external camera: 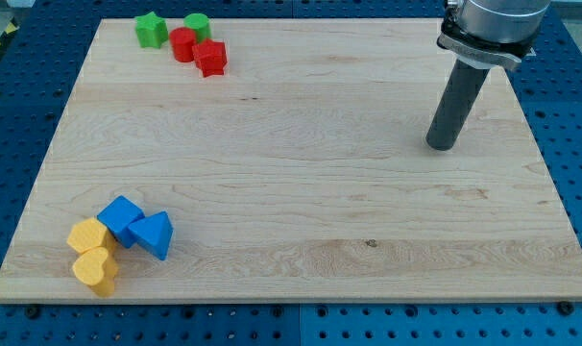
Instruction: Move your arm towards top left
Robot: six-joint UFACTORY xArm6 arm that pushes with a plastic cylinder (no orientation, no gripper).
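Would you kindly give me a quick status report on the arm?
My tip at board's right, touching no block. Top left holds green star, green cylinder, red cylinder, red star. Path there clear.

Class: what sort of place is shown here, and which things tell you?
Probably a robotics lab bench: a wooden board on a blue perforated table, coloured blocks, and my tip at the view's right.

We are losing the top of our arm [493,24] past the view's top edge. The red cylinder [182,44] is covering part of the green cylinder [198,24], and the blue cube [121,218] is overlapping one yellow block [87,235].
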